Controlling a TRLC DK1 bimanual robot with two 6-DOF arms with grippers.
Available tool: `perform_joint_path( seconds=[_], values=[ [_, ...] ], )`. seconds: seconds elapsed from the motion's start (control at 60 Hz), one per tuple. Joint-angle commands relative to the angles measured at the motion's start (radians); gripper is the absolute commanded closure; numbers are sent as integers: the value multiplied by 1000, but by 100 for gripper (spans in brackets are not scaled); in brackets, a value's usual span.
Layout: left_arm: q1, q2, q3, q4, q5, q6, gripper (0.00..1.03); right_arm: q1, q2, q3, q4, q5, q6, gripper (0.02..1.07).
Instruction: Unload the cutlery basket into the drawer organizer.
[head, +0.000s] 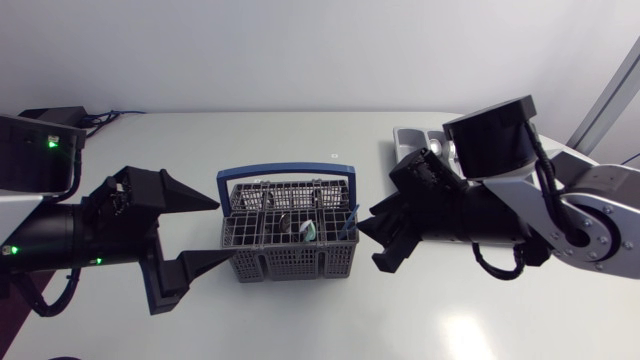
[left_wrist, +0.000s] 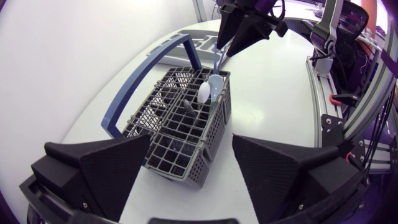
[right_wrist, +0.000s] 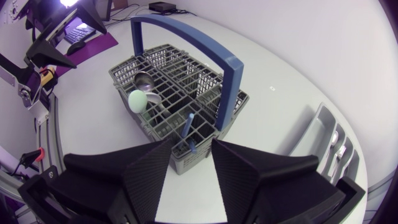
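1. The right gripper (right_wrist: 191, 145) hangs over one end of the basket (right_wrist: 180, 93). Its two fingers have only a small gap, and they hold nothing.
2. A thin blue handle (right_wrist: 191, 127) stands up in the end pocket, right in that gap. It looks like neither finger touches it yet.
3. My guess is that the blue handle is plastic, so it should be light, stiff and a bit slippery. The best place to pinch it is near the top, where it pokes above the wires. It should be pulled straight up so it does not catch.
4. The basket is grey, with many small pockets and a tall blue carry bar (right_wrist: 233, 68). It stands in the middle of the table (head: 300, 320), between the two grippers. It looks light, so it may slide or tip if a piece gets stuck.
5. Further along inside, a pale green spoon (right_wrist: 137, 99) leans beside a shiny metal spoon (right_wrist: 146, 79). I think the metal one is heavier and harder to grip.
6. The left gripper (head: 222, 230) sits at the other end of the basket. Its fingers are spread wide and hold nothing.
7. The drawer tray (head: 408, 138) lies partly behind the right arm, apart from the basket. Some shiny pieces lie in it, but they are too small to tell what they are.
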Motion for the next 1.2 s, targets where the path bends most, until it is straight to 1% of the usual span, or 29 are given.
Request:
perform_joint_path(
  seconds=[0.0, 0.183, 0.283, 0.4, 0.483, 0.75, 0.9, 1.183],
  values=[
    [-1, -2, -22, 11, -1, -16, 5, 8, 24, -20, 20, 13, 4, 64],
    [-1, -2, -27, 13, -1, -17, 5, 8, 46, -14, 39, 18, 4, 82],
    [-4, -2, -29, 14, -1, -19, 6, 16, 58, -12, 48, 27, 1, 95],
    [-4, -2, -27, 14, -1, -23, 6, 17, 70, -12, 47, 28, 1, 97],
    [-5, -2, -27, 14, -1, -23, 6, 17, 61, -12, 42, 25, -2, 101],
    [-13, -2, -29, 17, -1, -33, 6, 28, 1, -4, -6, 22, -3, 101],
    [-14, -4, -30, 17, -1, -37, 6, 16, -36, 16, -56, 7, -3, 101],
    [-14, -14, -29, 11, -1, -37, 6, 6, -158, 105, -227, 4, -5, 101]
  ],
)
